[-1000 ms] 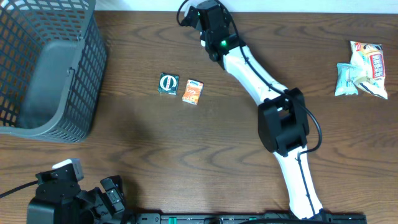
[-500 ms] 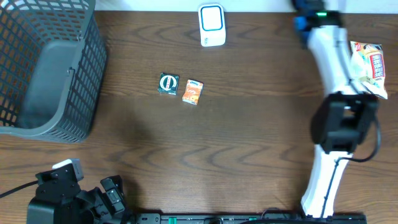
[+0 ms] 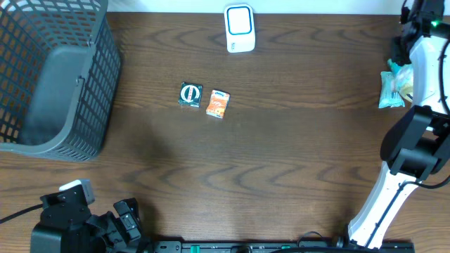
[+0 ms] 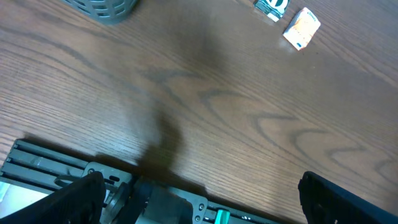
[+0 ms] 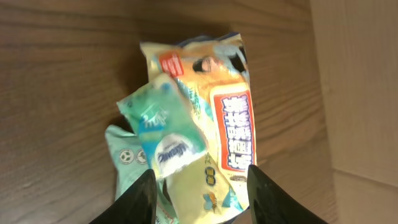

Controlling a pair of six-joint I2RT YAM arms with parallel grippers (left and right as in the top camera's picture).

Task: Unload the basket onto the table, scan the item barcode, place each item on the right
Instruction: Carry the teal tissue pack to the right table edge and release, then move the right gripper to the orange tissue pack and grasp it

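The right claw [image 5: 200, 194] hangs, jaws apart, over the snack packets [image 5: 205, 112], likely to pick one for the scanner [image 3: 239, 28]; the left claw [image 4: 200, 186] idles wide apart.

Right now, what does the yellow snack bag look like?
The yellow snack bag is a shiny, crinkly plastic packet with an orange-red label bearing white characters. It lies flat on the brown wooden table, near its edge. A teal packet lies across one side of it, touching it. The right gripper hangs above with its jaws apart, apparently not gripping it.
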